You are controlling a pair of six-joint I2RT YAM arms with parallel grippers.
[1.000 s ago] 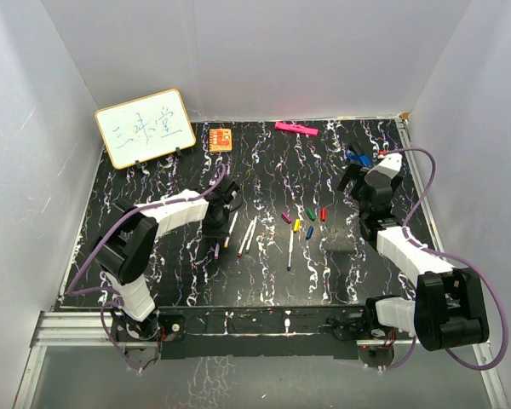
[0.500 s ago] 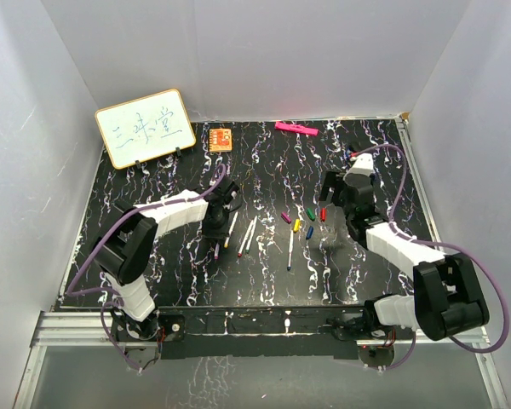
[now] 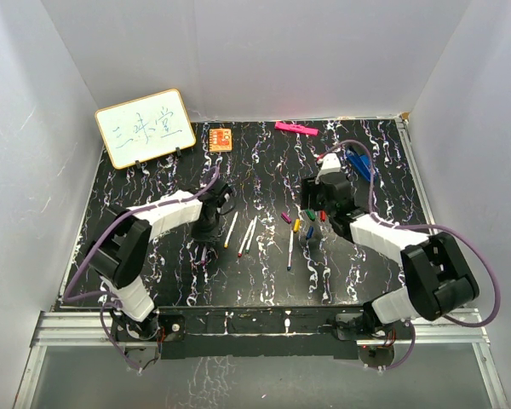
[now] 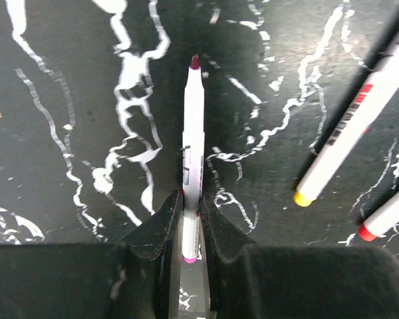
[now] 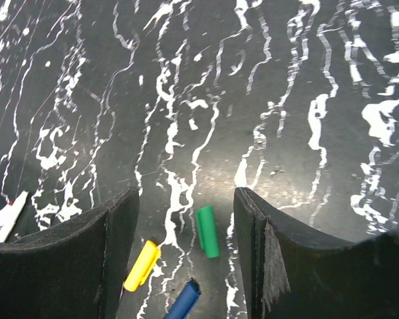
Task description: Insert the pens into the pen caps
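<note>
Pinching a white pen (image 4: 193, 143) with a purple tip between its black fingers (image 4: 161, 222), the left gripper (image 4: 191, 207) sits low over the left-centre of the black, white-veined table (image 3: 153, 273). The pen points straight away from the wrist camera, and whether it is lifted off the surface cannot be told. Just to its right lie a yellow-ended pen (image 4: 356, 123) and a red-ended pen (image 4: 386, 216). The overhead view shows a fourth pen (image 3: 252, 232) beside them and a fifth pen (image 3: 290, 245) further right, all apart from the caps.

The right gripper (image 5: 186, 199) hangs over the cluster of caps at mid-table with its fingers (image 5: 116, 226) about half open and nothing between the pads. The green cap (image 5: 207, 230) lies on the table in the gap between them, with the yellow cap (image 5: 141, 265) and the dark blue cap (image 5: 184, 299) close by on the near side; the purple cap (image 3: 285, 218) lies a little to the left.

Along the far edge stand a whiteboard (image 3: 145, 128), a small orange block (image 3: 221, 138) and a pink marker (image 3: 295, 129) — with a blue clip (image 3: 358, 162) behind the right arm.
</note>
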